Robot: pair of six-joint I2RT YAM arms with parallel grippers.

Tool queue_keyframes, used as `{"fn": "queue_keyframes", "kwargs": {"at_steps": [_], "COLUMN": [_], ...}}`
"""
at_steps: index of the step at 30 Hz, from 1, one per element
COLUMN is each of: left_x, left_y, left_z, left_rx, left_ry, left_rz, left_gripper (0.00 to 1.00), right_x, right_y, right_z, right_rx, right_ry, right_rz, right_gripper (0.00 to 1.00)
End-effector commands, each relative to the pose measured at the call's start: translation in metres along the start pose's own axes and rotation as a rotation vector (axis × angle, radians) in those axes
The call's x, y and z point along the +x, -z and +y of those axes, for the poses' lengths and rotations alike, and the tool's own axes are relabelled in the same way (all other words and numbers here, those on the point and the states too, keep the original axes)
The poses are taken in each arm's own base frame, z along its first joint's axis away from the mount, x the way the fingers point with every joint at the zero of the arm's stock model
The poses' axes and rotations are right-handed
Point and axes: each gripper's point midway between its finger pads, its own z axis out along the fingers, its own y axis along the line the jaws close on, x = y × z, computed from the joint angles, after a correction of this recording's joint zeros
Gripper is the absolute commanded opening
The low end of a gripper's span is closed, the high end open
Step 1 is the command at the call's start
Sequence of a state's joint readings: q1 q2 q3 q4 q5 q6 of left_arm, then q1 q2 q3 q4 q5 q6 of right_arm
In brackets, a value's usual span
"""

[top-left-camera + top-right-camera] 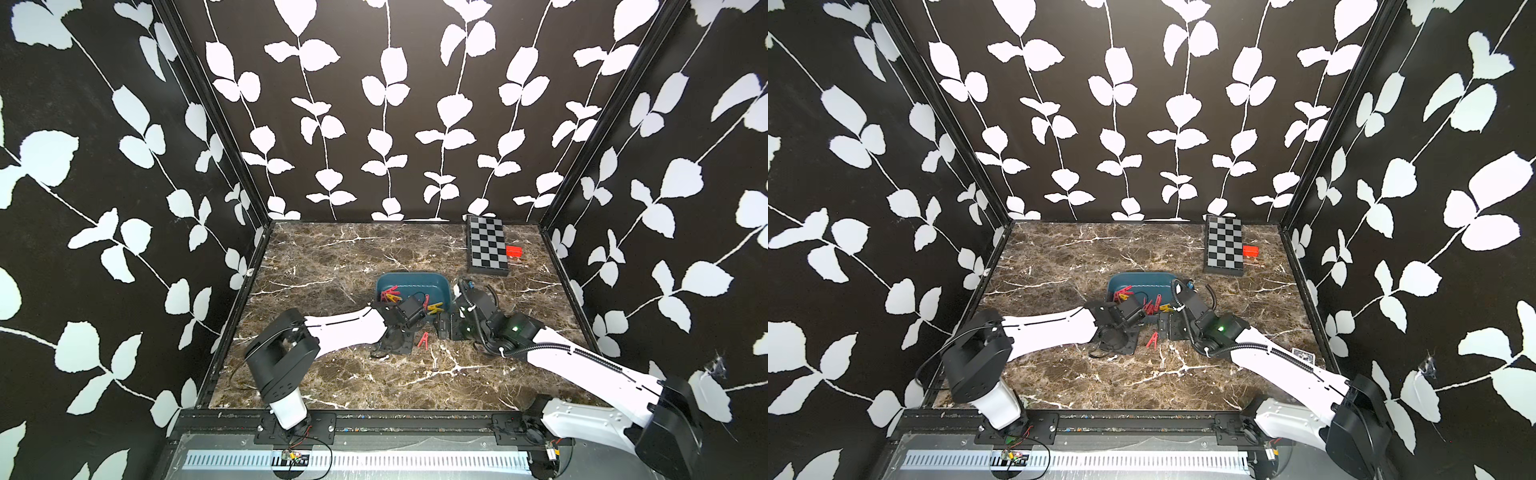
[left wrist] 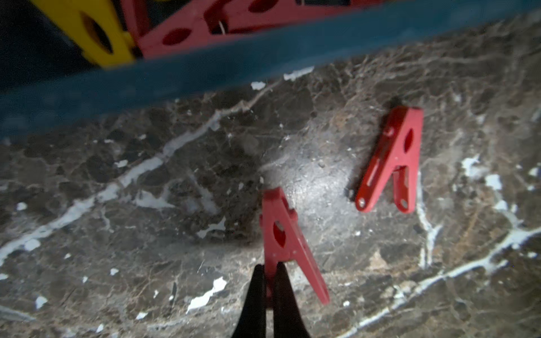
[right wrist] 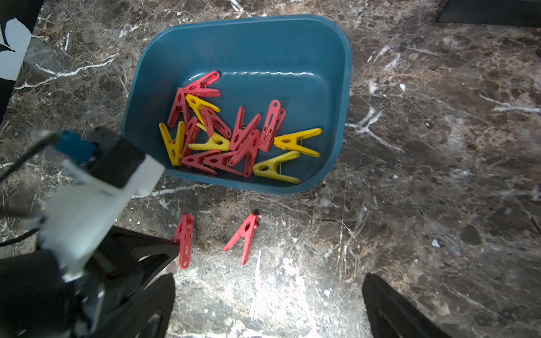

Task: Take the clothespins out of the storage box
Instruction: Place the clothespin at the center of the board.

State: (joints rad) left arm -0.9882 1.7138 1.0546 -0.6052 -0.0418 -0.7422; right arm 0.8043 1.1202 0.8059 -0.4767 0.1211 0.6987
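Left gripper (image 2: 270, 267) clamped on red clothespin (image 2: 281, 231), low over table (image 2: 117, 234), likely to set it beside loose clothespin (image 2: 392, 158). Right wrist: right gripper (image 3: 269, 276) wide open, empty; other clothespins (image 3: 234, 137) piled in storage box (image 3: 339, 73). Top view: storage box (image 1: 415, 284) mid-table.

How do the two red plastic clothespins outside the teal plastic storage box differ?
The held red plastic clothespin is pinched by one leg in the shut left hand; the free red plastic clothespin is touched by nothing. In the right wrist view the held one looks narrow, turned on edge; the free one lies flat on the brown marble table, legs spread. Both are outside the teal plastic storage box.
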Motion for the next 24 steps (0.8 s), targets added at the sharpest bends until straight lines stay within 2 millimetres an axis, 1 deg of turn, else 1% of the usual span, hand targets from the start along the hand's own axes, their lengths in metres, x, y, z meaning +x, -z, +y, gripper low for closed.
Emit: {"fn": "queue_keyframes", "kwargs": {"at_steps": [1, 7, 14, 19, 21, 24], "left_x": [-0.012, -0.013, -0.012, -0.012, -0.012, -0.012], "left_y": [0.002, -0.009, -0.012, -0.012, -0.011, -0.009], "left_z": [-0.012, -0.016, -0.015, -0.014, -0.013, -0.011], "left_rx": [0.01, -0.005, -0.033, -0.042, -0.047, -0.053], "left_ry": [-0.001, -0.013, -0.017, -0.012, -0.013, -0.015], "left_rz": [-0.035, -0.017, -0.01, -0.012, -0.014, -0.016], "left_gripper": [0.0, 0.0, 0.0, 0.06, 0.15, 0.18], "right_x": [0.001, 0.005, 0.007, 0.009, 0.008, 0.007], "right_y": [0.005, 0.006, 0.004, 0.003, 0.003, 0.003], "right_z": [-0.008, -0.012, -0.013, -0.013, -0.013, -0.012], "right_rx": [0.023, 0.03, 0.027, 0.028, 0.025, 0.024], "right_ry": [-0.002, -0.008, -0.014, -0.014, -0.014, -0.014], "right_rz": [-0.015, -0.014, -0.008, -0.002, -0.005, -0.007], "right_gripper": [0.99, 0.99, 0.99, 0.99, 0.99, 0.99]}}
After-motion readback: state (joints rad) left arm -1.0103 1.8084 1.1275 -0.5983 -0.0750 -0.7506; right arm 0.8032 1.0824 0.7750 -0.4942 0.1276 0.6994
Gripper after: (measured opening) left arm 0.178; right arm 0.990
